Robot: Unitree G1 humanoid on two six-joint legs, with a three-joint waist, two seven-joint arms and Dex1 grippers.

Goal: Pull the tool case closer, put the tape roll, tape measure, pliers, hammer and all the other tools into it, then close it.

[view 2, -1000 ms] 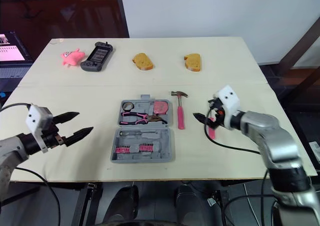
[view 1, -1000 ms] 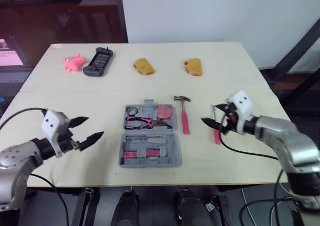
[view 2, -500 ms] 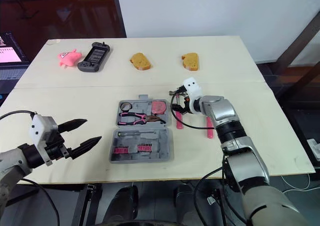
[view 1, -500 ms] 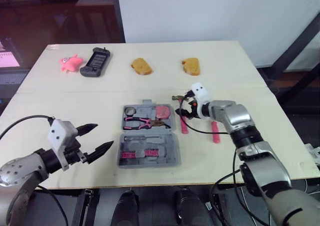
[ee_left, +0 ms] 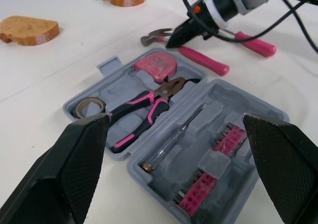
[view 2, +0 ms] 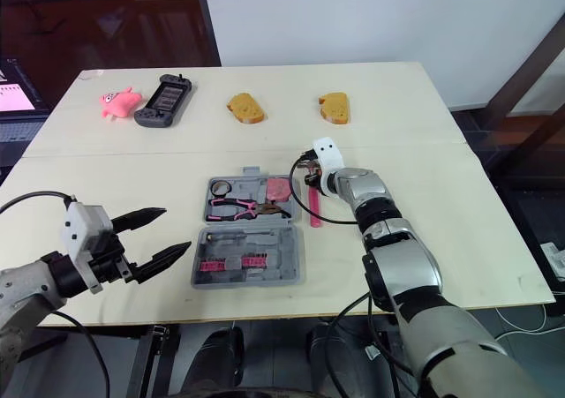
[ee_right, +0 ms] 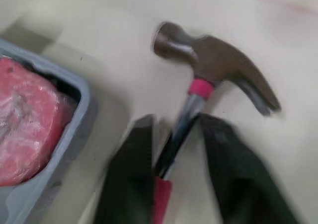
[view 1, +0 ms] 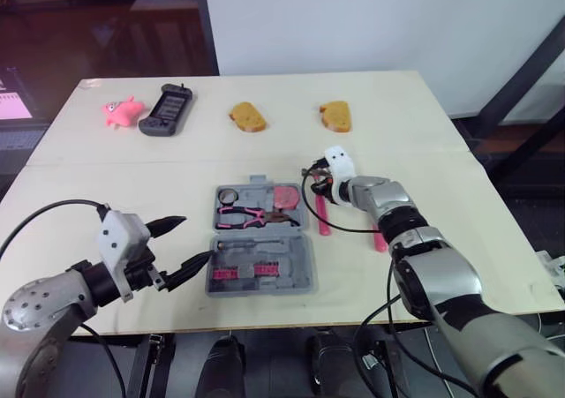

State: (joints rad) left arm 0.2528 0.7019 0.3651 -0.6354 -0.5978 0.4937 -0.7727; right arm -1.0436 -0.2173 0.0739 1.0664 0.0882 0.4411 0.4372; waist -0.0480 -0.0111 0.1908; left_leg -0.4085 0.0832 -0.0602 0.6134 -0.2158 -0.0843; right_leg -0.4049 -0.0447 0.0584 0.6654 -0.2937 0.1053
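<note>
Head cam: the open tool case (view 1: 261,239) sits mid-table with the hammer (view 1: 320,208) just to its right. The left gripper (view 1: 196,239) is spread wide at its left edge.
Left wrist cam: pliers (ee_left: 144,110) are inside (tape measure (ee_left: 156,65) too).
Right wrist cam: the right gripper (ee_right: 176,118) is closing, straddling the hammer's neck.

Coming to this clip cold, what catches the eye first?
The open grey tool case lies front and centre, pink-handled pliers already inside. Just to its right, the right gripper straddles the hammer at the shaft below the head, fingers closing. The left gripper hovers open at the case's left.
</note>
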